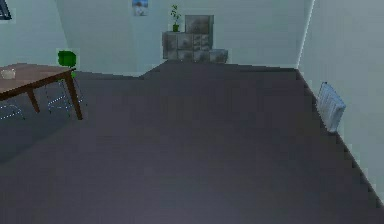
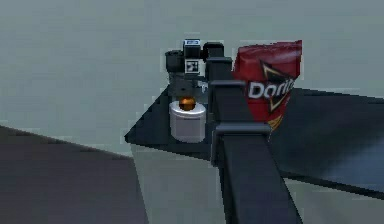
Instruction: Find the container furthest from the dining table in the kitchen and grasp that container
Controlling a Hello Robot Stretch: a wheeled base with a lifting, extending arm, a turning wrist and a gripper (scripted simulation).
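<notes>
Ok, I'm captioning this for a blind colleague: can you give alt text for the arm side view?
The robot's dark arm reaches over a dark counter, its gripper at a pale cylinder with orange at its top. A red snack bag stands upright just right of it.

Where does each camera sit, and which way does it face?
Forward view: on the robot, facing ahead and somewhat down over the dark floor toward a wooden table at the left, grey blocks at the far wall and a radiator at the right.
Arm side view: on the robot's body, facing out sideways at a dark counter with a white container and a red bag; the arm and gripper show.
Shared: dark floor and pale walls; no single object can be matched.
</notes>
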